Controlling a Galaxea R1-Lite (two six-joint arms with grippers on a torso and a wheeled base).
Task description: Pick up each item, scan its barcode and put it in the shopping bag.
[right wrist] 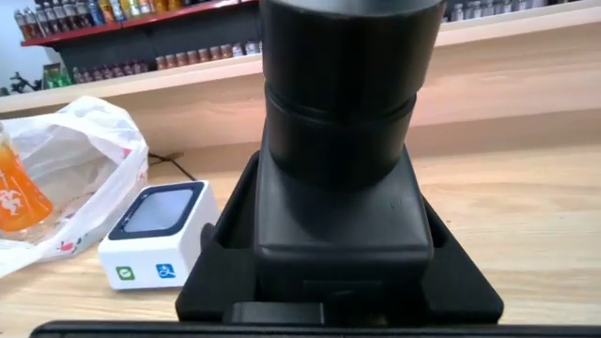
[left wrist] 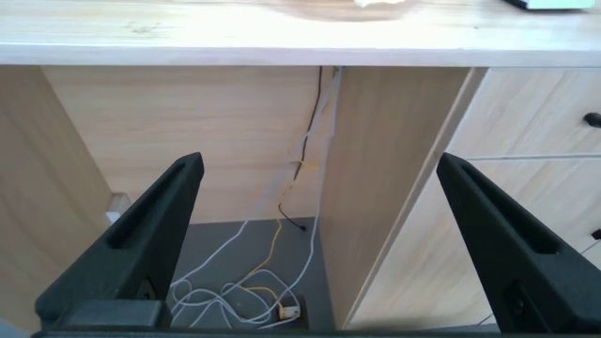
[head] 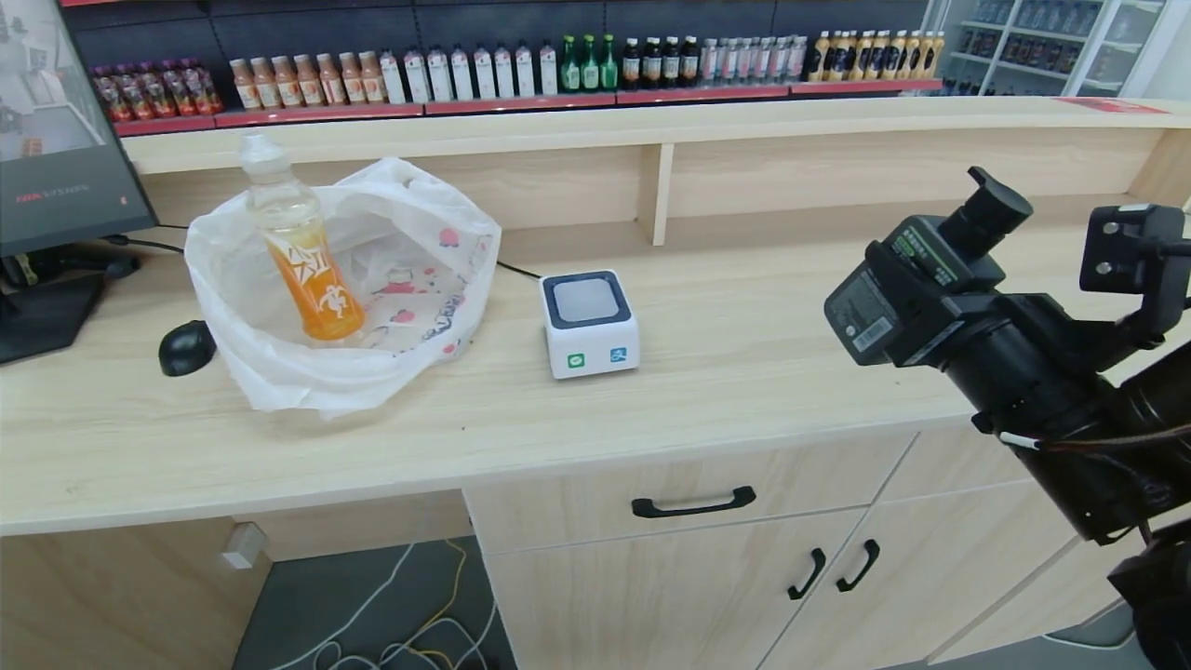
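Light wood counter [head: 744,372]: white shopping bag [head: 279,372] on L side, mouth open. Black mouse [head: 186,347] just beside bag, further L. White scanner [head: 589,323] at ctr, apart from bag. Monitor base [head: 46,312] at far L edge.

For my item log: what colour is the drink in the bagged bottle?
Orange, in the bottle; the head view shows it best.

A shop: checkout counter [head: 651,391], barcode scanner [head: 589,323], shelves of bottled drinks [head: 521,70].

Left tool [left wrist: 319,167] jaws spread wide; right arm [head: 1042,372] raised at right.
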